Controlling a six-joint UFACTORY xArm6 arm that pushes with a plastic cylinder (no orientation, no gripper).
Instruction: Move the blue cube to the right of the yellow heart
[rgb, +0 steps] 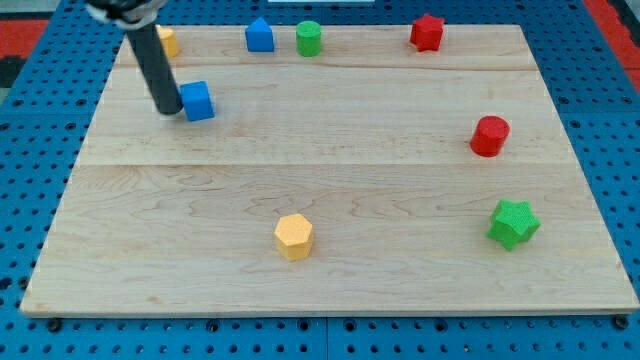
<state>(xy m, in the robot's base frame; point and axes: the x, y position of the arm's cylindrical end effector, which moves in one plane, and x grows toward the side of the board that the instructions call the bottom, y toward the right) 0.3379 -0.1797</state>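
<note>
Nearest the view's bottom, a yellow hexagonal block (294, 236) sits alone on the wooden desk (330, 290). A little further back at the view's right stands a green star block (513, 223), and beyond it a red cylinder (490, 136).

Further up at the view's left is the blue cube (198, 101). My tip (169, 111) sits just at the cube's left side, touching it or nearly so; the contact itself is hard to make out. The rod rises toward the view's top, where its upper part is cut off by the frame edge. There are no jaws on this rod.

Along the far edge, the rod hides part of a yellow block (168, 41), so its heart shape cannot be confirmed. To its right stand a blue house-shaped block (259, 35), a green cylinder (309, 38) and a red star-like block (427, 32).
</note>
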